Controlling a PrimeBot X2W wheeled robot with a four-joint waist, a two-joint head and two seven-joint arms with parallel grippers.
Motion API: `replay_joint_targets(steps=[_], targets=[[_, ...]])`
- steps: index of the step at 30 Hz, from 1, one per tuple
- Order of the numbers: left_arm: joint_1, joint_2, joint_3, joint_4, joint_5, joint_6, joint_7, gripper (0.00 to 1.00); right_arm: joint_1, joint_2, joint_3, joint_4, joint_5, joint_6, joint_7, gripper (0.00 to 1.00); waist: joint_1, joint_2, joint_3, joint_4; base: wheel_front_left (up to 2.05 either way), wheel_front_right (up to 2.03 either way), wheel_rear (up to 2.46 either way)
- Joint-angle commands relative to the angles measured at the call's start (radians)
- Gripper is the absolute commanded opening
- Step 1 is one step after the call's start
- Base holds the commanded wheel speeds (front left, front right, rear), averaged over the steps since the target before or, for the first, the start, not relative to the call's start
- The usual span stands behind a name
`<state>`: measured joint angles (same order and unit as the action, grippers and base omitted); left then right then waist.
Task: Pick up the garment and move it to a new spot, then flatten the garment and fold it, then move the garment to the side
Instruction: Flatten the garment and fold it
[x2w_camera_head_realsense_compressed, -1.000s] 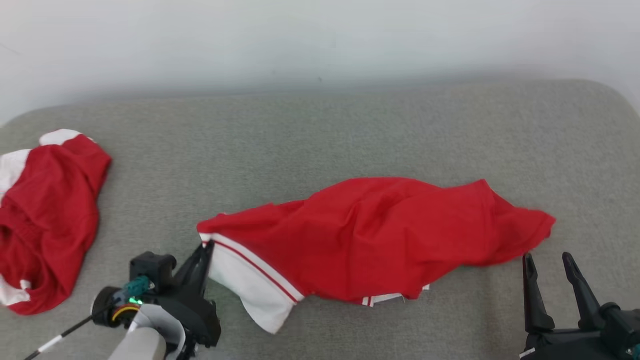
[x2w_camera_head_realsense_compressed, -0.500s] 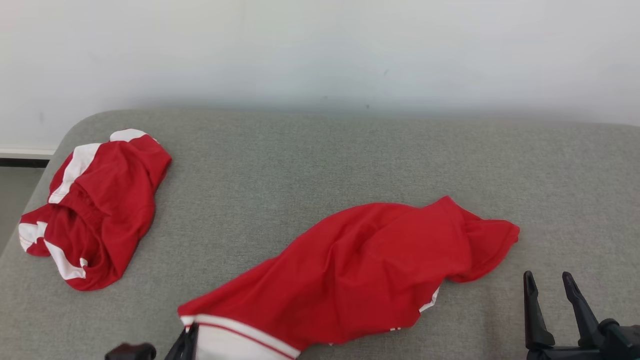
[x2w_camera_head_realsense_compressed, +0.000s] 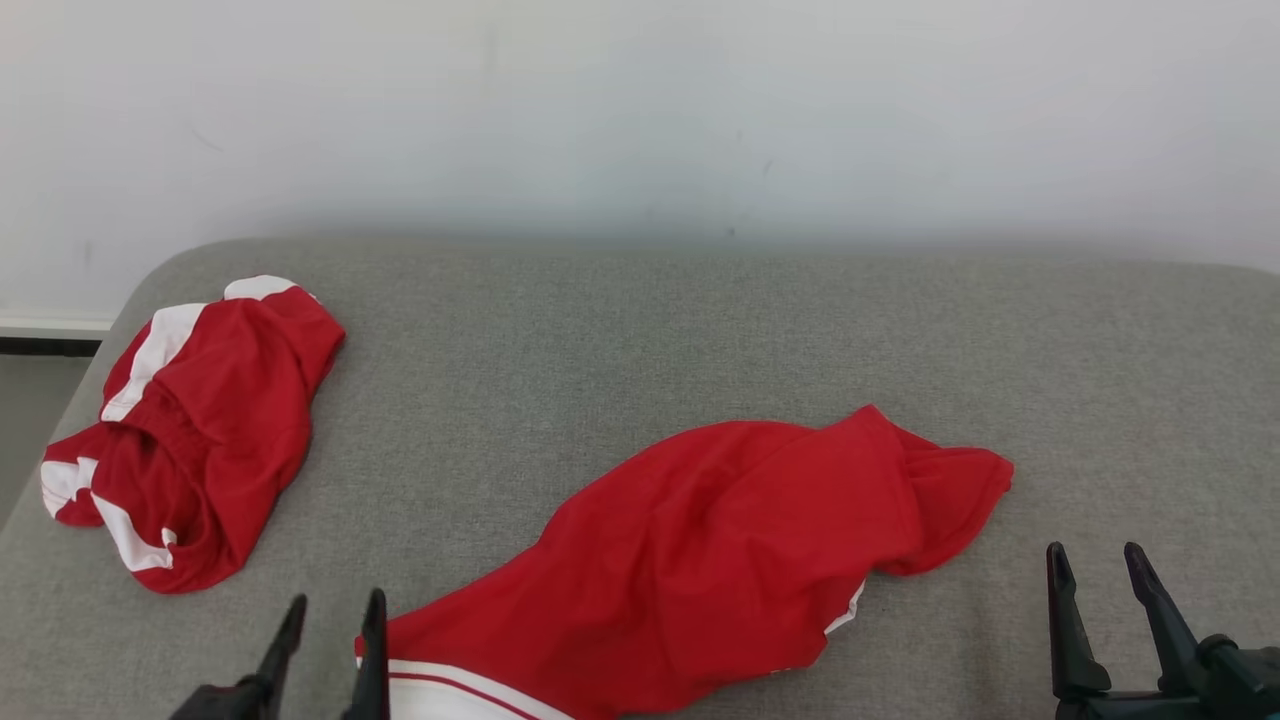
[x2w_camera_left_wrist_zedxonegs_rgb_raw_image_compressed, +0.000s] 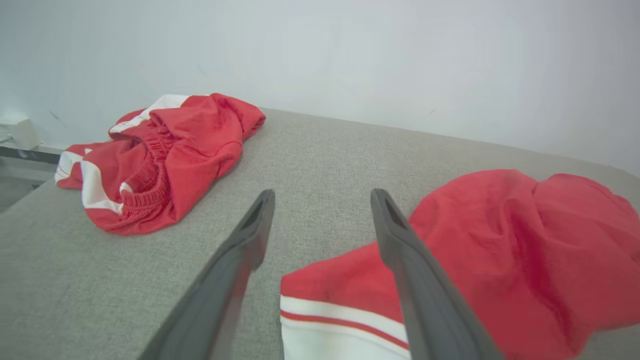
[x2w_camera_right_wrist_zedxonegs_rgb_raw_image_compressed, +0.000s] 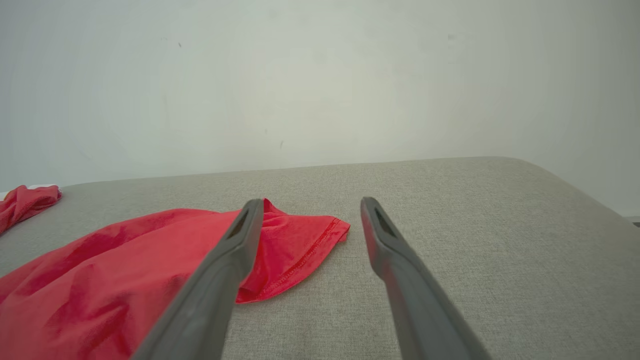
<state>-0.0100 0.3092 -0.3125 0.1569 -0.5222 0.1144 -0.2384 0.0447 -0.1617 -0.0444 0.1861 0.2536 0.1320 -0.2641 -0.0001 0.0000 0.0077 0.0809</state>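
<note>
Garment (x2w_camera_head_realsense_compressed: 700, 560) mid-cushion (x2w_camera_head_realsense_compressed: 640, 330), second garment (x2w_camera_head_realsense_compressed: 200, 430) at its left

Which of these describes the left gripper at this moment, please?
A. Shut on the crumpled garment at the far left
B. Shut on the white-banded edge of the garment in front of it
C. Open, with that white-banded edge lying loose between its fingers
C: in the left wrist view the left gripper has its fingers spread wide, and the white-banded edge of the red garment lies unclamped on the grey surface between them.
</note>
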Motion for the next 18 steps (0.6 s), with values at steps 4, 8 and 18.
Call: replay_joint_targets(steps=[4, 8, 18], targets=[[-0.015, -0.005, 0.060, -0.037, 0.037, 0.007, -0.026, 1.00, 0.013, 0.004, -0.003, -0.003, 0.000, -0.003, 0.000, 1.00, 0.0001, 0.0000, -0.015, -0.021, 0.00, 0.00, 0.00], [0.012, -0.032, 0.142, -0.105, 0.087, 0.000, -0.026, 1.00, 0.016, 0.006, -0.007, -0.007, 0.007, -0.002, 0.000, 1.00, 0.0001, 0.0000, -0.020, -0.037, 0.00, 0.00, 0.00], [0.069, -0.108, 0.245, -0.113, 0.185, -0.103, -0.027, 1.00, 0.036, 0.022, -0.016, -0.005, 0.020, -0.002, 0.000, 1.00, 0.0001, 0.0000, -0.025, -0.050, 0.00, 0.00, 0.00]])
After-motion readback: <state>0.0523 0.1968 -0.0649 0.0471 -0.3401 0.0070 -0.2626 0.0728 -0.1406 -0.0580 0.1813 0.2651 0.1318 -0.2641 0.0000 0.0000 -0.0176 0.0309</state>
